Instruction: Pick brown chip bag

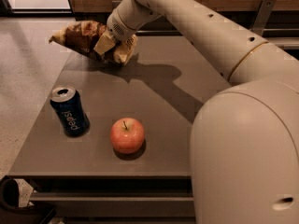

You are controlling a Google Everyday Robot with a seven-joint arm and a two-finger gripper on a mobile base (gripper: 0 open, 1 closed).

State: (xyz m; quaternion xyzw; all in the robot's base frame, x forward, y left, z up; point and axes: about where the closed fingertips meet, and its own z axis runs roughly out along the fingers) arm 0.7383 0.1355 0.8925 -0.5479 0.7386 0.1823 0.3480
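The brown chip bag (78,34), dark brown and crinkly with a tan end, is at the far left corner of the grey table (159,85). My gripper (114,48) reaches in from the right and is shut on the bag's right end, its cream fingers (104,43) on either side of it. The bag sticks out to the left past the table's edge, with a shadow on the table under it. The part of the bag inside the gripper is hidden.
A blue Pepsi can (70,112) stands near the table's front left. A red apple (127,135) sits to its right near the front edge. My arm and body (243,139) fill the right side. Tiled floor lies to the left.
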